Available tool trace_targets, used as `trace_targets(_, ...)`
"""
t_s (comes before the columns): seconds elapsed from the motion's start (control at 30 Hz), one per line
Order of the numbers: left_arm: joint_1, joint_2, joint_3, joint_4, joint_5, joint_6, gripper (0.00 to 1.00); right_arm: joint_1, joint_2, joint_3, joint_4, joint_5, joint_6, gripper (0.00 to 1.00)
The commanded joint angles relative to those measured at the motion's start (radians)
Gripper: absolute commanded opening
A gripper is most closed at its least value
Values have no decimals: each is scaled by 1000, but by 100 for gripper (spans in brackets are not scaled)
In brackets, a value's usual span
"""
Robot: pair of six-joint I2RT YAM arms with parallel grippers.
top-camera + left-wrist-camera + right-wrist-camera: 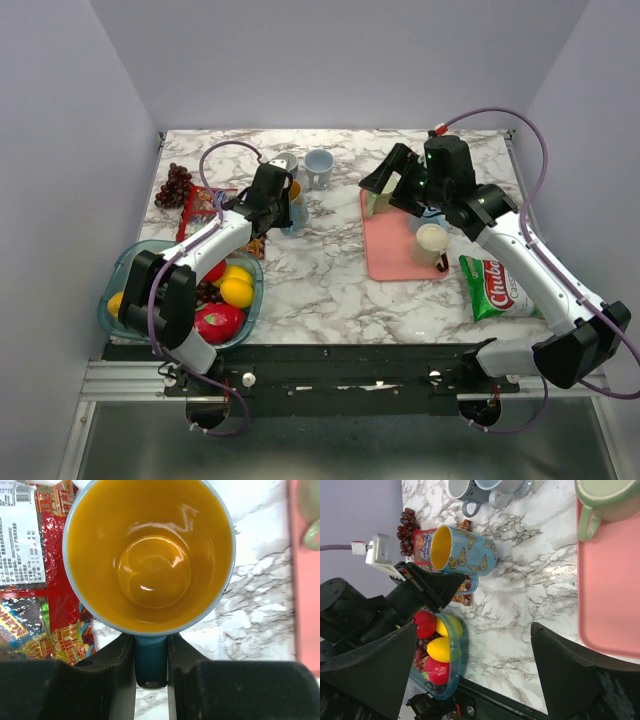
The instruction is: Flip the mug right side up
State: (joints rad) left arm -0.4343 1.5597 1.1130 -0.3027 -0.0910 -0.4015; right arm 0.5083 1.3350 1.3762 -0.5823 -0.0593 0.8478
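— Where's the mug (466, 550)?
— Over the bench's (330, 290) left side, tipped. Your left fingers (114, 677) pinch its handle (150, 662); your right fingers (570, 680) hang spread, empty.
— How will it handle?
— Likely glazed ceramic: stiff, weighty, slick, chippable. Grip the handle firmly.

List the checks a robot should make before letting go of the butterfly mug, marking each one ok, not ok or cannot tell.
1. The left gripper is shut on the butterfly mug by its handle: ok.
2. The mug's opening faces up: ok, its orange inside shows from above.
3. The mug's base rests on the table: cannot tell.
4. The right gripper is open and apart from the mug: ok.
5. The snack packets are clear of the mug's base: cannot tell.
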Motion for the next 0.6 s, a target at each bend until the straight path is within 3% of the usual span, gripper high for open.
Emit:
trace_targets(0.0, -4, 22, 19, 174, -67, 43, 0, -10, 7, -14, -47, 29, -3, 100)
trace_targets(0.27, -4, 125, 41, 159, -111, 58, 0, -13, 1, -37, -71, 55, -4, 100)
trace_targets(0.37, -6, 161, 50, 140, -171, 55, 0, -13, -5, -55, -105, 147, -7, 100)
trace_targets(0.57, -6, 160, 28, 148, -225, 58, 20, -13, 4, -69, -198, 315, -44, 100)
